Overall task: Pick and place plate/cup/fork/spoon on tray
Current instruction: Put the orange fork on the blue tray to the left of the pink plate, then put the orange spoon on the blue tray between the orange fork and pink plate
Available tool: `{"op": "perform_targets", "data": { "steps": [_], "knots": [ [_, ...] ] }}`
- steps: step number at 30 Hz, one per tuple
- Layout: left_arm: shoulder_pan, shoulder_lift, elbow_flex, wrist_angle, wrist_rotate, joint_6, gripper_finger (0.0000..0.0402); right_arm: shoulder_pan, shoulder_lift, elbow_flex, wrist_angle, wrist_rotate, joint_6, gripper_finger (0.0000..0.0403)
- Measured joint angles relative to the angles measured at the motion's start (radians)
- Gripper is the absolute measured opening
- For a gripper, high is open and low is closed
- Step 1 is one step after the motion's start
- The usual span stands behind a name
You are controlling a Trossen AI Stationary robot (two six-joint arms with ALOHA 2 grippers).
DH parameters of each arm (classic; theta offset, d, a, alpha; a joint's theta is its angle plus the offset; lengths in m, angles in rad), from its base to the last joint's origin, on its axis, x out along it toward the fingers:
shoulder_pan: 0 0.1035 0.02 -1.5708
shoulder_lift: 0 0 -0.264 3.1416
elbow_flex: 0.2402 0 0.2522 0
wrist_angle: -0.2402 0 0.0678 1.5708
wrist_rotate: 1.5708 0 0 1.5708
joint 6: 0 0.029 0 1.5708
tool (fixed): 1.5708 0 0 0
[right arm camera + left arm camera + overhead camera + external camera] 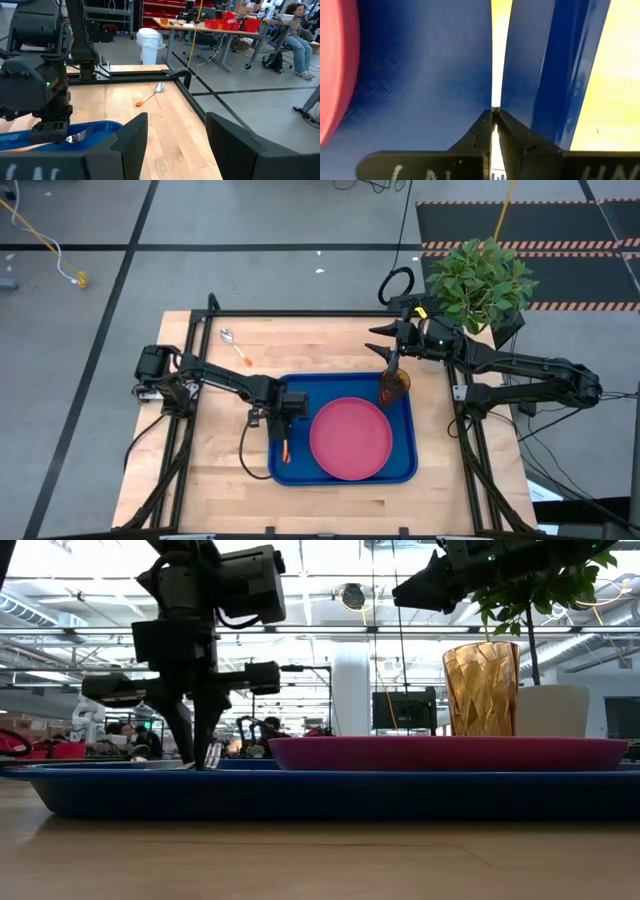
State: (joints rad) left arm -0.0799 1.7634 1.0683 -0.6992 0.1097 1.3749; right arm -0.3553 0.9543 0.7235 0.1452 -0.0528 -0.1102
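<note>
The blue tray [300,472] lies mid-table. On it rest the pink plate [350,438] and, at its far right corner, the upright amber cup [394,386]. My left gripper [284,420] points down over the tray's left part, shut on the fork [286,446]. The fork's orange handle runs toward the near edge, and its tines [80,135] point toward the far edge. The orange-handled spoon [235,346] lies on the bare wood beyond the tray's far left corner. My right gripper [385,345] hangs open and level above the table, just beyond the cup. My left gripper pinches the fork between its two fingers where the orange handle [495,100] meets the metal neck. The fingers come from above, pointing down, and lie across the fork. The fork lies about level, low over the tray floor; whether it touches the floor I cannot tell.
A potted green plant [478,280] stands at the table's far right corner, behind my right arm. Bare wood lies left of the tray and along the near edge. A black frame [300,311] runs along the table's far and side edges.
</note>
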Motion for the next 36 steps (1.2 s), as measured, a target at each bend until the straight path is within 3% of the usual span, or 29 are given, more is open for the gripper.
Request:
{"op": "perform_targets", "data": {
  "steps": [8,19,25,36],
  "knots": [
    [0.0,0.0,0.0,0.001,0.031,-0.004,0.0022,0.0,0.0,0.0,0.0,0.0,-0.002,0.0192],
    [0.0,0.0,0.0,0.005,0.031,-0.023,0.0082,0.0,0.0,0.0,0.0,0.0,-0.003,0.0192],
    [-0.001,0.0,0.0,0.007,0.015,-0.025,0.0087,0.0,0.0,0.0,0.0,0.0,-0.003,0.0192],
    [-0.027,-0.097,0.001,0.016,-0.342,-0.224,0.0088,0.0,0.0,0.0,0.0,0.0,-0.006,0.0192]
  ]
}}
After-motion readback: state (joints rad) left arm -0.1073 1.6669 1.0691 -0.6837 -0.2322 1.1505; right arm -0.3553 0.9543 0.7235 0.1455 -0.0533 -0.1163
